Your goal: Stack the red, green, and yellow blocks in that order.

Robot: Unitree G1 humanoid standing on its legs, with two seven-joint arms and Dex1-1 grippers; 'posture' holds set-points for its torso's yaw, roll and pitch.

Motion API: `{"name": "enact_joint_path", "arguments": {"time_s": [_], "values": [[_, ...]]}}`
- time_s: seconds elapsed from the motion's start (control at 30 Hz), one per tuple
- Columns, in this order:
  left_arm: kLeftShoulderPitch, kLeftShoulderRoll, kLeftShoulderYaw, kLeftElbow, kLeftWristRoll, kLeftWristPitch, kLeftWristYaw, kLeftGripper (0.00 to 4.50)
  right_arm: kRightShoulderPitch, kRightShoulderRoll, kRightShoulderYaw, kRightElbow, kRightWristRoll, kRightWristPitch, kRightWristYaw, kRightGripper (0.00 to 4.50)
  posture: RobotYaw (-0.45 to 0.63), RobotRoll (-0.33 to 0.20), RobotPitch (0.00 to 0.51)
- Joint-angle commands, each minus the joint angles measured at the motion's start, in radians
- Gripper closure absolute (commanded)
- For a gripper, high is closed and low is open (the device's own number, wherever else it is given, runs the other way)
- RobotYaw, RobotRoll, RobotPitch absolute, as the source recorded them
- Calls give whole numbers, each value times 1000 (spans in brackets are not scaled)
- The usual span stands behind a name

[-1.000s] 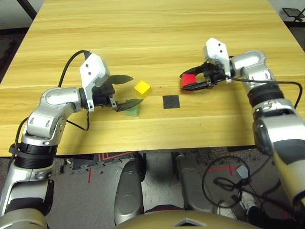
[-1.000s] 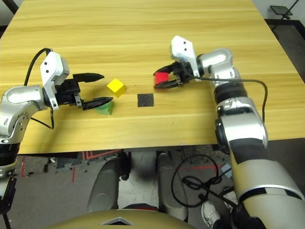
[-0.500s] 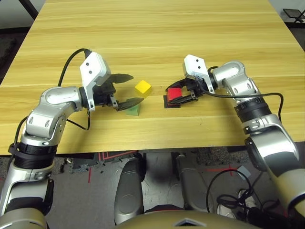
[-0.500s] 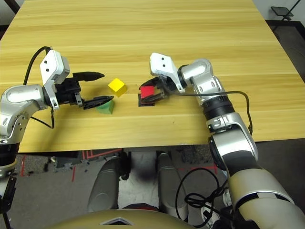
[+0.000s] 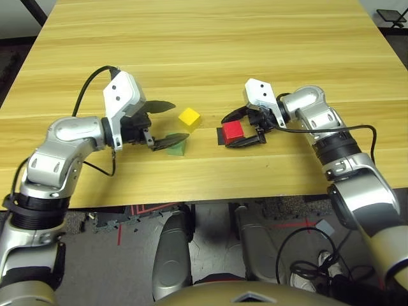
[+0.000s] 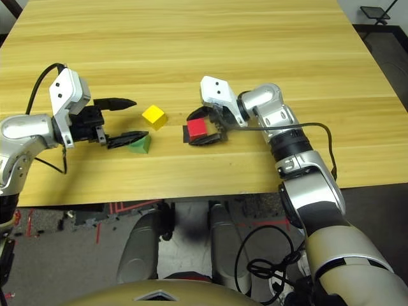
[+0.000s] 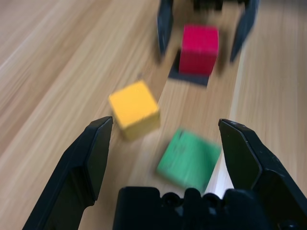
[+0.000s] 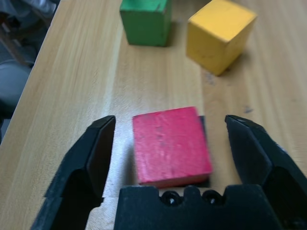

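Black fingers of the right gripper [image 5: 241, 129] stand spread on either side of the small matte red cube [image 5: 233, 132], which sits on a flat black square patch [image 5: 220, 136]. Left gripper [image 5: 168, 123] gapes wide, with the pale green cube [image 5: 178, 148] under its nearer finger and the bright yellow cube [image 5: 190, 118] just beyond on the wooden table [image 5: 210, 44].

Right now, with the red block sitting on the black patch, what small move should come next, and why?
Probably draw the right tool back from the red block. Its fingers stand open on either side of the block, which rests on the black patch, so the base looks placed. The left tool is open by the green block, which goes on next.
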Motion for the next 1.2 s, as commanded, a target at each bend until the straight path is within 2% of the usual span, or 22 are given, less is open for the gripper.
{"name": "enact_joint_path", "arguments": {"time_s": [0.03, 0.3, 0.73, 0.83, 1.0, 1.1, 1.2], "values": [[-18, 43, -41, 44, 33, -83, -109, 0, -30, -50, -43, 23, 27, 8, 3, 43, 302, -52, 283], [-31, 0, -94, 105, 65, -139, -160, 0, -18, -140, -79, -27, 56, 63, -1, 43, 241, -58, 283], [-32, -66, -168, 176, 145, -171, -157, 0, 35, -171, -100, -167, 96, 169, -77, 43, 181, -63, 283], [-21, -74, -170, 183, 152, -176, -151, 594, 34, -174, -102, -175, 103, 180, -91, 0, 179, -63, 284], [-18, -77, -152, 142, 145, -121, -128, 2352, 32, -177, -101, -173, 109, 182, -105, 0, 185, -57, 284], [-42, -67, -135, 82, 129, -40, -101, 2433, 35, -179, -106, -168, 112, 181, -113, 0, 190, -47, 284], [-98, -75, -109, -24, 82, 117, -46, 2433, 51, -186, -117, -173, 117, 186, -127, 0, 191, -31, 286]]}}
